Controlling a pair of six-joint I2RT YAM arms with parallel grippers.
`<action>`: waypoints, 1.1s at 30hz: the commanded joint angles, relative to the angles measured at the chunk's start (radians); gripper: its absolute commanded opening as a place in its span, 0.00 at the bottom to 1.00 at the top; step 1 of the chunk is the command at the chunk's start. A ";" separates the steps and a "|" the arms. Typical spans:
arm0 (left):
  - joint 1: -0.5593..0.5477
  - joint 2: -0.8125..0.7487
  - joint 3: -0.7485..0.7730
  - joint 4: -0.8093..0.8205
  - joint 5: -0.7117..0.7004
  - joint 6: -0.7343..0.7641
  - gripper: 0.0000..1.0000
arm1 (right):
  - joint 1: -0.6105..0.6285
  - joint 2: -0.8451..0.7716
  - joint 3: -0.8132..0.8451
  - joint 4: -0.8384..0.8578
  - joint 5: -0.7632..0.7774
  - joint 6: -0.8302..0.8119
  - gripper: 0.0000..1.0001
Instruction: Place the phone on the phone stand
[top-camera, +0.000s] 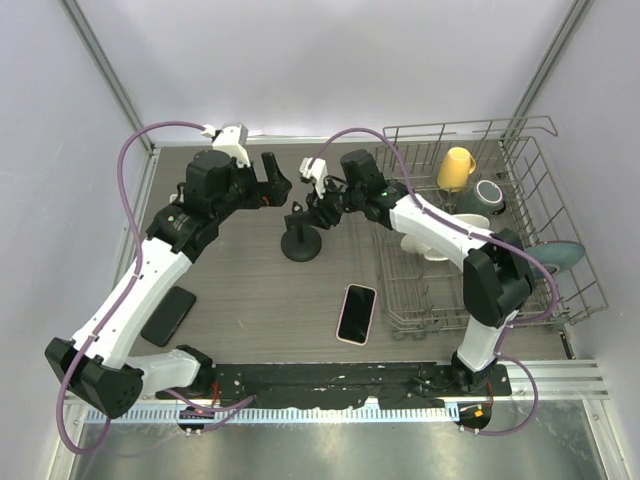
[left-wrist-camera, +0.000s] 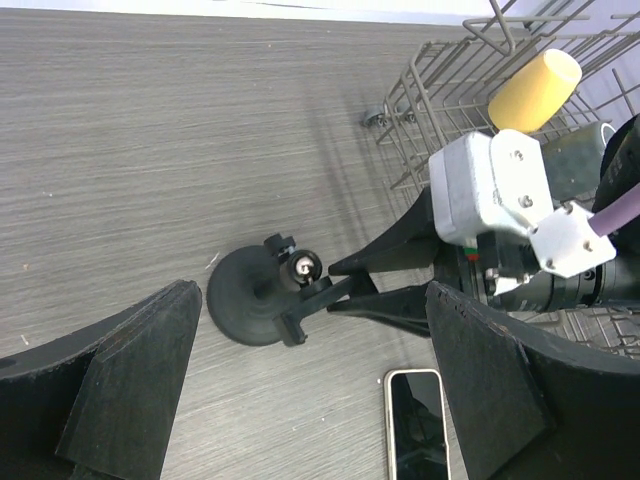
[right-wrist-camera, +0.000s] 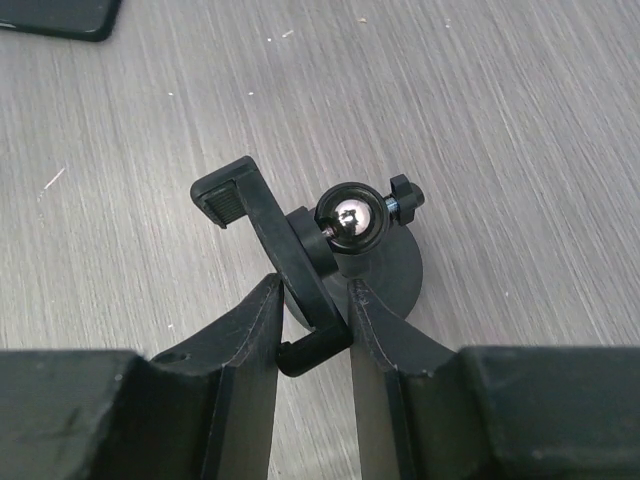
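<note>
Grey wood-grain worktop (top-camera: 240, 280) is carrying everything here. Black phone stand (top-camera: 301, 240) is sitting about mid-worktop, toward the far edge, its round base (left-wrist-camera: 240, 300) lying flat on the surface. A shiny ball joint (right-wrist-camera: 352, 220) is showing above the base, and the clamp (right-wrist-camera: 262, 235) is leaning off to one side of it.

Right gripper (right-wrist-camera: 312, 300) is reaching in from the rack side, its two fingers pinching the lower arm of the clamp between them; both finger faces are pressing against the black plastic.

Left gripper (top-camera: 275, 182) is hanging above the worktop on the far-left side of the stand, jaws spread wide, holding nothing. Its camera is looking down at a slant on the stand and on the right gripper's tips.

Phone (top-camera: 356, 313) is lying flat, screen up and dark with a pale rim, toward the near edge of the worktop, just beside the left wall of the dish rack (top-camera: 400, 320). It is well apart from the stand, and neither gripper is touching it.

A second phone (top-camera: 172, 312), all dark, is lying near the left edge, partly under the left arm.

The wire dish rack is filling the right side of the worktop, with a yellow cup (top-camera: 456, 167) and a grey mug (top-camera: 488, 197) sitting toward its far end.
</note>
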 joint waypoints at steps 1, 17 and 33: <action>-0.001 -0.025 0.026 0.025 -0.018 0.009 1.00 | 0.028 0.011 0.058 0.047 -0.038 0.005 0.00; -0.002 -0.124 0.018 0.034 -0.047 0.016 1.00 | 0.057 -0.251 0.020 -0.116 0.627 0.454 0.90; -0.002 -0.232 -0.026 0.081 -0.121 0.019 1.00 | 0.630 -0.416 -0.228 -0.641 1.200 1.353 0.92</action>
